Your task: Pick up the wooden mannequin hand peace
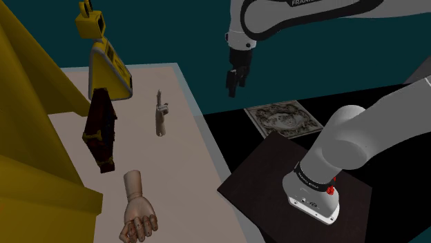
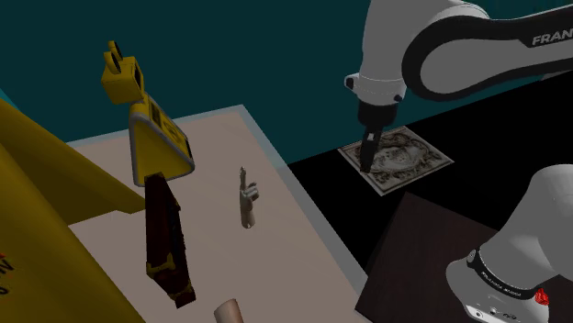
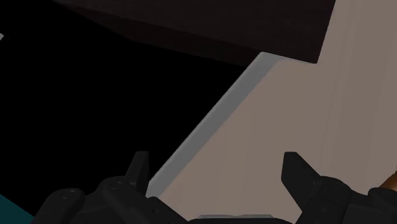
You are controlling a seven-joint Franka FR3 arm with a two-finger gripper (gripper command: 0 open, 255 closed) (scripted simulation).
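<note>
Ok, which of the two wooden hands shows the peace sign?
The mid-table hand with two fingers extended; the other hand, at the shoulder view's bottom edge, has its fingers curled.

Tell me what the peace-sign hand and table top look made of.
Peace-sign hand: probably wood, going by its matt pale tan colour and mannequin shape, though no grain shows. Table top: plain matt beige with a grey edge; material unclear.

Shoulder, 2nd ext cams look down, share table (image 1: 183, 172), wrist cam close
</note>
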